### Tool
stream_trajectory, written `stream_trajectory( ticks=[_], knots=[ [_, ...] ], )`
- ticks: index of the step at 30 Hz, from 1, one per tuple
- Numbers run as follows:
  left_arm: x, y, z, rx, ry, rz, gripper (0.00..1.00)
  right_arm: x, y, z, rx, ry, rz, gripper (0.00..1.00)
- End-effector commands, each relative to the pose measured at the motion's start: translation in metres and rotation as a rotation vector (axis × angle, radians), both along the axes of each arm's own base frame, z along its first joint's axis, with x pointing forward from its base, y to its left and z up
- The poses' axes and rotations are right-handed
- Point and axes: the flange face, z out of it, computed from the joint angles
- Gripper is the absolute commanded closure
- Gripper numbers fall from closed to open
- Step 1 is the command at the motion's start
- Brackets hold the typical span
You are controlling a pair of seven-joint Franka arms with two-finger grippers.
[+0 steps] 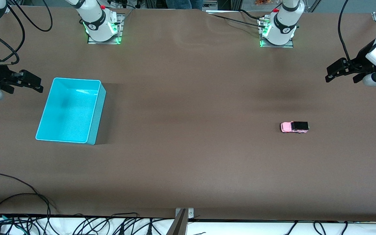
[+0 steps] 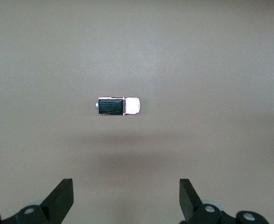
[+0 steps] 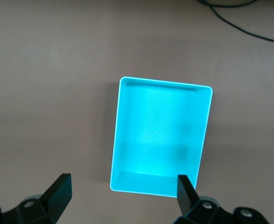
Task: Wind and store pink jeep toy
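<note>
The pink jeep toy (image 1: 294, 127) stands on the brown table toward the left arm's end, with its black rear roof showing. It also shows in the left wrist view (image 2: 118, 106). My left gripper (image 1: 339, 76) is open and empty, up in the air over the table's end, apart from the jeep; its fingers frame bare table in its wrist view (image 2: 126, 196). The cyan bin (image 1: 72, 109) is empty and stands toward the right arm's end. My right gripper (image 1: 26, 85) is open and empty in the air beside the bin, which shows in its wrist view (image 3: 161, 135).
The two arm bases (image 1: 101, 24) (image 1: 277, 31) stand along the table's edge farthest from the front camera. Black cables (image 1: 28, 199) lie at the edge nearest the front camera. A cable (image 3: 239, 23) shows in the right wrist view.
</note>
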Motion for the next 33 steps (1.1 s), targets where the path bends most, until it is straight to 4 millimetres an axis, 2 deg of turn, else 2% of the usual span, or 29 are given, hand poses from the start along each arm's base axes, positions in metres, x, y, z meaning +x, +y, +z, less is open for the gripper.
stream_trajectory(
  ticks=[1, 33],
  knots=[
    [-0.0012, 0.0005, 0.0078, 0.02, 0.003, -0.016, 0.0, -0.0007, 0.0007, 0.0073, -0.002, 0.001, 0.01, 0.0],
    [-0.0012, -0.0023, 0.0085, 0.01, 0.002, -0.017, 0.0, -0.0011, 0.0006, 0.0082, -0.002, 0.0, 0.01, 0.0]
  ],
)
